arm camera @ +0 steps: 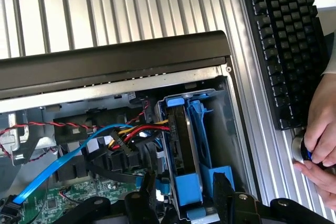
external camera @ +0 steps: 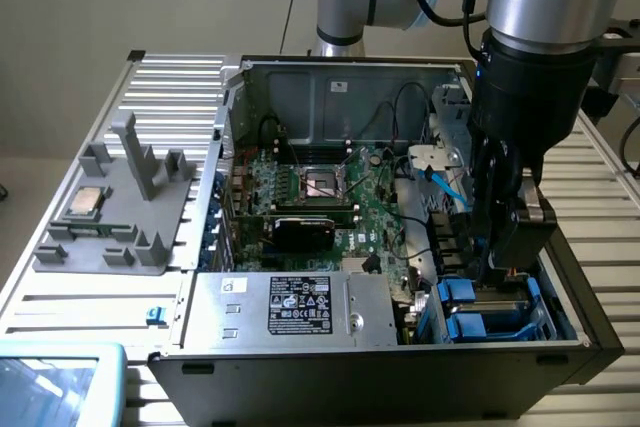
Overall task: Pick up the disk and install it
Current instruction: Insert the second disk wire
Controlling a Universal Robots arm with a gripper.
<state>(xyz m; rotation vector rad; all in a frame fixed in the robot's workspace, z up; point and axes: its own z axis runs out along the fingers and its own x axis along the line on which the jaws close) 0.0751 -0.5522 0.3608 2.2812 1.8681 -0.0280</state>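
Observation:
The disk stands on edge in the drive bay at the corner of the open computer case, its dark metal body framed by blue carrier rails and tabs. My gripper reaches down over it, one black finger on each side of the carrier, open around the disk. In the exterior view the gripper is over the bay at the case's front right, just above the blue tabs.
Red, yellow and blue cables crowd the bay beside the disk. A silver power supply and the motherboard fill the case. A CPU chip rests on a grey fixture. A keyboard and a person's hand lie outside.

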